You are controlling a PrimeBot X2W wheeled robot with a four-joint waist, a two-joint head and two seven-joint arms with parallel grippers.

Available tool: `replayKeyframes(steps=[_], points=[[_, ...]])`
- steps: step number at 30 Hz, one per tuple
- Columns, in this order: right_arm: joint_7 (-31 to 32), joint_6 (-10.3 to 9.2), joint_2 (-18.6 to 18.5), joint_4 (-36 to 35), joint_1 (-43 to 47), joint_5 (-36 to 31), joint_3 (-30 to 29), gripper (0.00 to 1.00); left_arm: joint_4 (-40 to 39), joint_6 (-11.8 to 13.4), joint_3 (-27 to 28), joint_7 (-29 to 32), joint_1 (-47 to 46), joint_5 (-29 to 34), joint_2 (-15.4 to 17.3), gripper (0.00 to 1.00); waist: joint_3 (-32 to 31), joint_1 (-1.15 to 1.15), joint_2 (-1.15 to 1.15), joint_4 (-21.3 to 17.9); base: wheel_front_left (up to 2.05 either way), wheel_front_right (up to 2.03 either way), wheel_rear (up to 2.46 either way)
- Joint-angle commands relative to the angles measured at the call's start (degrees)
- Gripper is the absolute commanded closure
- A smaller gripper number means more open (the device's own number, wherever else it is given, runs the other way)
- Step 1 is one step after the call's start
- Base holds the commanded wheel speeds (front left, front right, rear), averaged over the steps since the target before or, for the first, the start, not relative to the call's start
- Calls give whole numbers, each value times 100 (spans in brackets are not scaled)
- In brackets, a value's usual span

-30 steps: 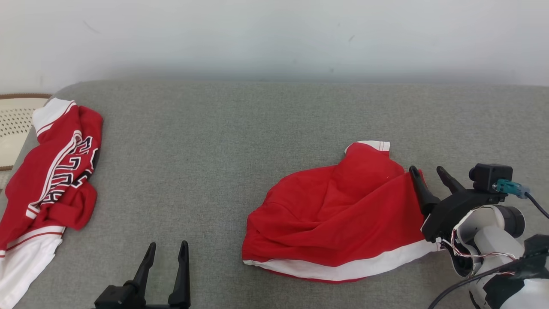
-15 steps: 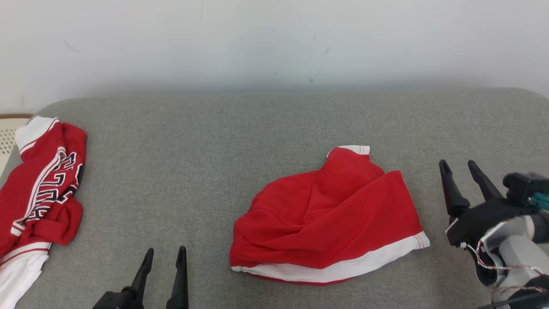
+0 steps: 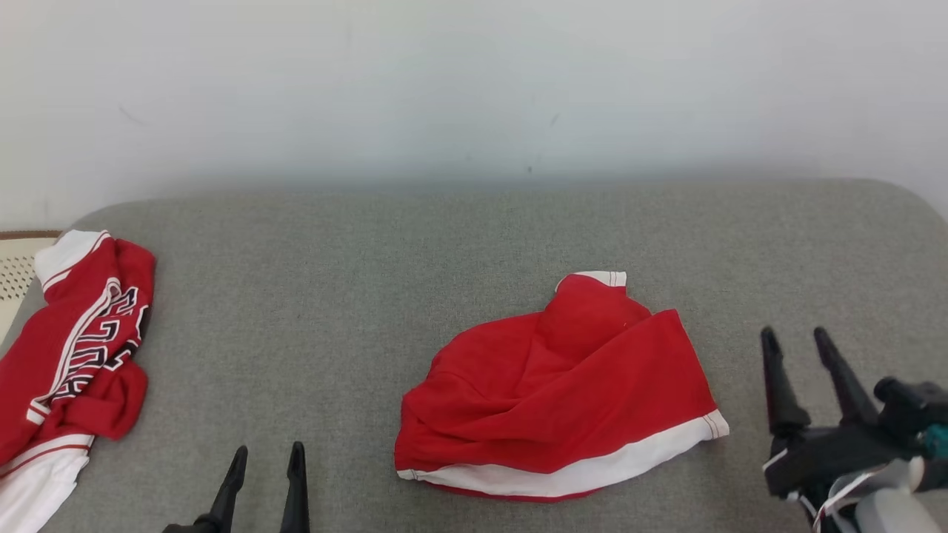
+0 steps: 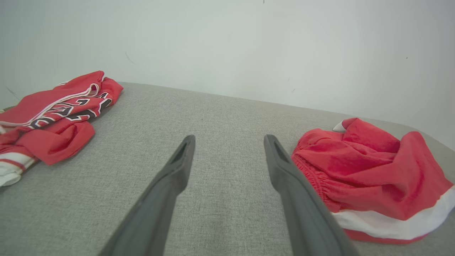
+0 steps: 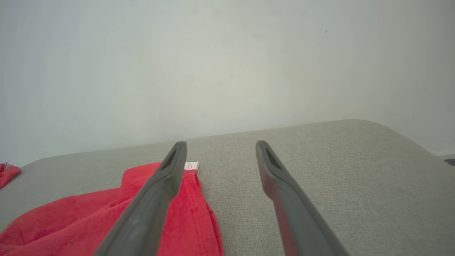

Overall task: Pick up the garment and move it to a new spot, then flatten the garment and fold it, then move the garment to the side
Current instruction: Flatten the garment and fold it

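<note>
The right hand (image 3: 794, 334) has drawn back from the red shorts (image 3: 563, 392) and now stands clear of their right edge, fingers spread wide, holding nothing. The shorts lie crumpled, white hem band toward the robot, mid-way across the grey padded surface (image 3: 355, 296). The left hand (image 3: 269, 448) sits at lower left, fingers apart, empty. A red lettered jersey (image 3: 74, 348) lies at the far left.

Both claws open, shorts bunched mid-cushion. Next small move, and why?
Probably ease the right claw left to the white hem corner of the red shorts: they lie bunched, not flat, and that open claw stands nearest, clear of the cloth.
</note>
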Motion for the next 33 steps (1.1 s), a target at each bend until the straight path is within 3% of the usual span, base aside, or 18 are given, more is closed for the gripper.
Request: replayKeyframes(steps=[1,16,33], points=[[0,4,72,-112,152,-87,-2,0,-25,-1,43,-16,92,29,6,0,-16,1,0,-9,0,0,0],[446,4,719,-1409,1312,-663,-338,0,-201,66,220,-16,227,369,8,0,-177,1,0,-91,0,0,0],[657,4,851,-1552,1521,-899,-358,0,-176,148,416,-16,371,700,59,0,-221,1,0,-206,0,0,0]])
